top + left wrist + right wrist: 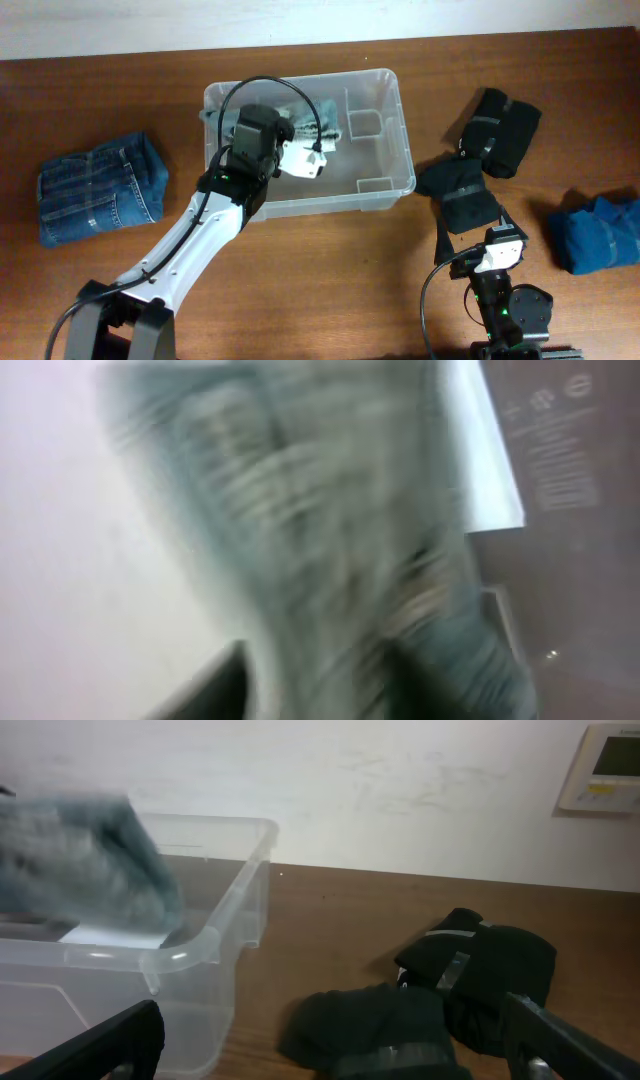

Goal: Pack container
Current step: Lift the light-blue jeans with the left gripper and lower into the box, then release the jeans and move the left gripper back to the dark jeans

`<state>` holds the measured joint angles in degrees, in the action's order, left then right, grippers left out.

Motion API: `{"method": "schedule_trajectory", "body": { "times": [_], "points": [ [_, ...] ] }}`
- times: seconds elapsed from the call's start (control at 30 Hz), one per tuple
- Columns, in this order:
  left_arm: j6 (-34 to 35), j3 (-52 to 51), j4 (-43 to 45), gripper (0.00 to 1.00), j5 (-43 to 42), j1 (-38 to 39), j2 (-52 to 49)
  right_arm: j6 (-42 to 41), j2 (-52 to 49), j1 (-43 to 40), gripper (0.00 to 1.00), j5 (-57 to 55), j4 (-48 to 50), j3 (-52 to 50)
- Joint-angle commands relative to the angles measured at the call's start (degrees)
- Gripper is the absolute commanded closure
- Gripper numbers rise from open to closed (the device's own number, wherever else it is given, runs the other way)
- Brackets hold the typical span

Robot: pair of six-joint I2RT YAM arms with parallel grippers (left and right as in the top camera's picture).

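Plastic container looks light, stiff, slick; I'd grip its rim. Above it, my left gripper holds grey denim. Right gripper gapes empty.

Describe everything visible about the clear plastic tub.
The container is a clear, rectangular plastic tub with a rounded rim and moulded ribs inside its right end. It sits upright and open-topped on the wooden table. A grey garment shows within its outline, contact unclear, and the left arm reaches over its front wall.
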<state>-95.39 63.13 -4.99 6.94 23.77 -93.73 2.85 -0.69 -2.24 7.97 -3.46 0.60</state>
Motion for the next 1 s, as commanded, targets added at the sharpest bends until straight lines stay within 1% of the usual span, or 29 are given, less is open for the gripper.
{"method": "schedule_trajectory", "body": {
  "times": [0.0, 0.13, 0.3, 0.4, 0.47, 0.53, 0.57, 0.6, 0.63, 0.7, 0.73, 0.77, 0.8, 0.87, 0.9, 0.93, 0.97],
  "points": [
    [0.17, 1.46, -1.55, 0.00, 2.36, 1.01, 0.52, -0.09, 0.33, 0.35, 0.02, -0.28, -0.37, -0.28],
    [5.20, 1.49, 2.34, 0.00, 4.15, 3.21, 0.55, -0.07, 0.33, 0.35, 0.02, -0.31, -0.37, -0.28],
    [14.49, 1.49, 14.14, 0.00, 8.09, 5.55, 1.20, -0.09, 0.33, 0.35, 0.01, -0.28, -0.37, -0.28],
    [22.12, 1.49, 25.11, 0.00, 15.52, 6.69, 2.03, -0.07, 0.33, 0.35, 0.01, -0.31, -0.37, -0.28],
    [29.27, 1.49, 33.53, 0.00, 22.49, 7.43, 2.97, -0.07, 0.33, 0.35, 0.01, -0.28, -0.37, -0.28],
    [35.89, 1.49, 38.14, 0.00, 29.09, 8.07, 4.37, -0.09, 0.33, 0.35, 0.01, -0.31, -0.37, -0.28],
    [39.60, 1.49, 38.53, 0.00, 32.52, 8.48, 5.49, -0.07, 0.33, 0.35, 0.02, -0.31, -0.37, -0.28],
    [43.10, 1.49, 37.55, 0.00, 36.20, 8.83, 6.51, -0.09, 0.33, 0.35, 0.01, -0.31, -0.37, -0.28],
    [47.01, 1.49, 34.62, 0.00, 40.06, 9.14, 7.74, -0.07, 0.33, 0.35, 0.01, -0.31, -0.37, -0.28],
    [55.63, 1.49, 25.31, 0.00, 45.09, 9.14, 9.77, -0.07, 0.33, 0.35, 0.01, -0.28, -0.37, -0.28],
    [63.32, 1.49, 17.59, 0.01, 47.69, 8.76, 11.06, -0.07, 0.33, 0.35, 0.02, -0.28, -0.37, -0.28],
    [75.34, 1.49, 8.09, 0.01, 49.99, 7.76, 12.59, -0.07, 0.33, 0.35, 0.01, -0.31, -0.37, -0.28],
    [80.65, 1.49, 4.00, 0.01, 50.07, 7.19, 13.22, -0.09, 0.33, 0.35, 0.01, -0.31, -0.37, -0.28],
    [102.05, 1.49, -11.72, 0.01, 47.45, 3.52, 15.82, -0.09, 0.33, 0.35, 0.01, -0.28, -0.37, -0.28],
    [109.61, 1.49, -16.90, 0.01, 44.76, 1.55, 16.79, -0.07, 0.33, 0.35, 0.02, -0.31, -0.37, -0.28],
    [117.90, 1.49, -22.53, 0.01, 40.00, -1.53, 17.90, -0.09, 0.33, 0.35, 0.01, -0.28, -0.37, -0.28],
    [124.61, 1.49, -27.26, 0.01, 33.46, -5.14, 18.95, -0.07, 0.33, 0.35, 0.02, -0.28, -0.37, -0.28]
  ]
}}
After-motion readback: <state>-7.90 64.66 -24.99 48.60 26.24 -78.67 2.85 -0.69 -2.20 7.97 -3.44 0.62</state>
